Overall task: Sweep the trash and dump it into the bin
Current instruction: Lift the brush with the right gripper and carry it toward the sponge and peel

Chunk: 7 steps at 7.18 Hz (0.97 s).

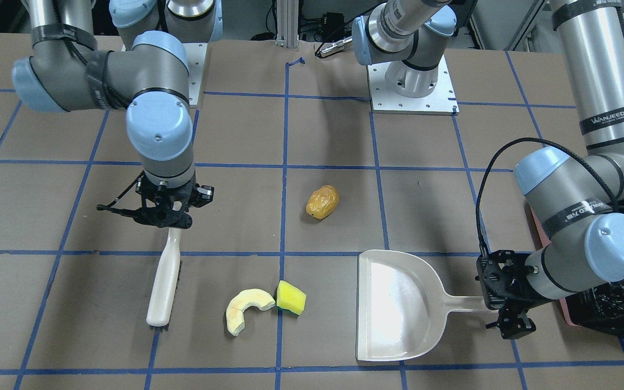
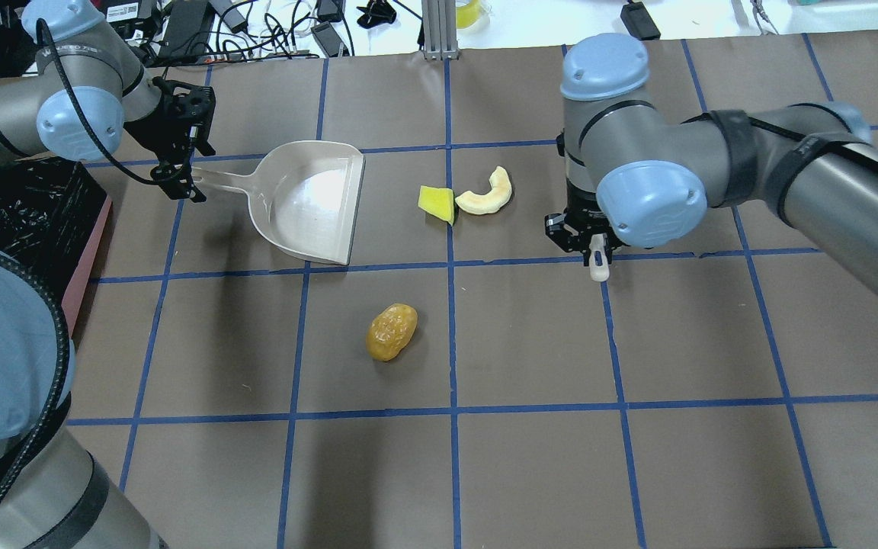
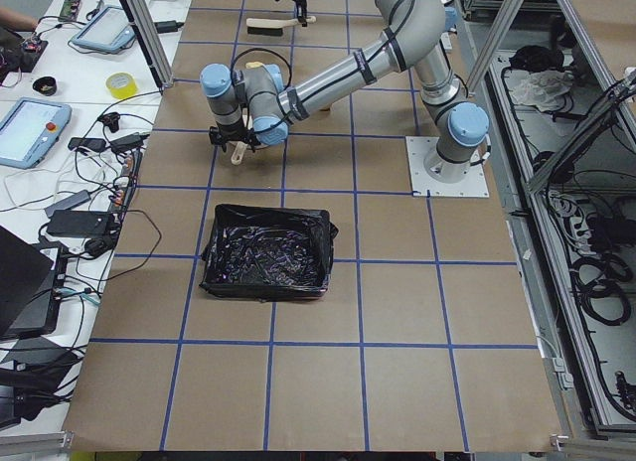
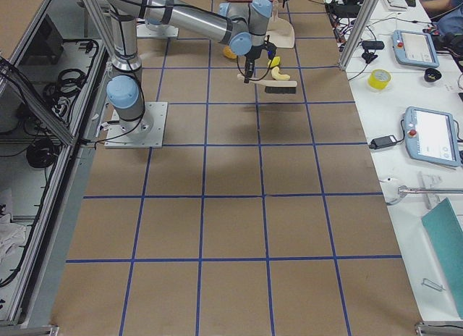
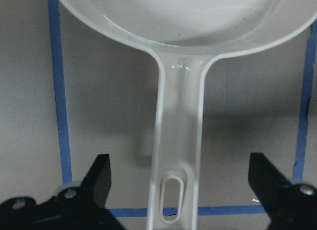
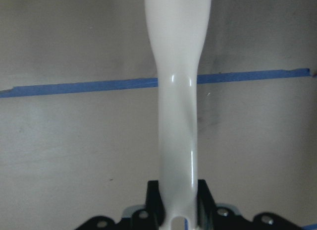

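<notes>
The golden-brown lump lies alone mid-table. The pale rind slice and the yellow-green sponge cube lie side by side between the brush and the beige dustpan. My right gripper is shut on the brush handle, with the bristles above the table. My left gripper is open, its fingers wide on either side of the dustpan handle without touching it. The black-lined pink bin stands behind the left gripper, on the table's left side.
The dustpan's open mouth faces the sponge and rind. The lump sits nearer the robot's side. Both arm bases stand at the robot's edge of the table. Blue tape lines grid the brown table surface.
</notes>
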Tool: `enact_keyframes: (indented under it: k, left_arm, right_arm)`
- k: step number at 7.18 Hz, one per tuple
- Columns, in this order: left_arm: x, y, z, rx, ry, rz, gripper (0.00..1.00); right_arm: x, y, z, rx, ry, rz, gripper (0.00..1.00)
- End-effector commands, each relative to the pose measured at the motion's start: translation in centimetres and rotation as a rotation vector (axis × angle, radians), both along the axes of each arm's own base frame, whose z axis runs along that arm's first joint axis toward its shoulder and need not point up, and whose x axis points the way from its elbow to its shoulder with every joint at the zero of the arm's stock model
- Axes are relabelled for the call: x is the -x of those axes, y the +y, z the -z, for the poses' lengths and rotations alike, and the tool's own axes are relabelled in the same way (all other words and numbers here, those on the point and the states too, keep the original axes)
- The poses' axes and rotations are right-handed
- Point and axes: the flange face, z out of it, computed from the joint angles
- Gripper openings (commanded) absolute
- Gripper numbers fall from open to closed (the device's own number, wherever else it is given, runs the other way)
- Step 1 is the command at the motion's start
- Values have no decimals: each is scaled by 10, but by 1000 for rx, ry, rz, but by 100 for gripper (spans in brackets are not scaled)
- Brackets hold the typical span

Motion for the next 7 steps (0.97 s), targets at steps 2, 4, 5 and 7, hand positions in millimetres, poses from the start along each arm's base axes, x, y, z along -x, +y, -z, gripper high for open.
enact_keyframes:
  k: [2,4,5,7]
  left_arm:
    - [0,0,7,-12,0,0,70]
    - [0,1,10,-17,2,1,52]
    - [0,0,10,-15,1,4,37]
    - [-1,0,7,-12,-6,8,18]
  right_arm:
    - [-77,5,30,-8,18,3,0]
    - [-127,-4,36,7,-20,19,0]
    - [-173,-8,33,31,-66,2,0]
    - [-247,-19,35,75,-97,-32,0]
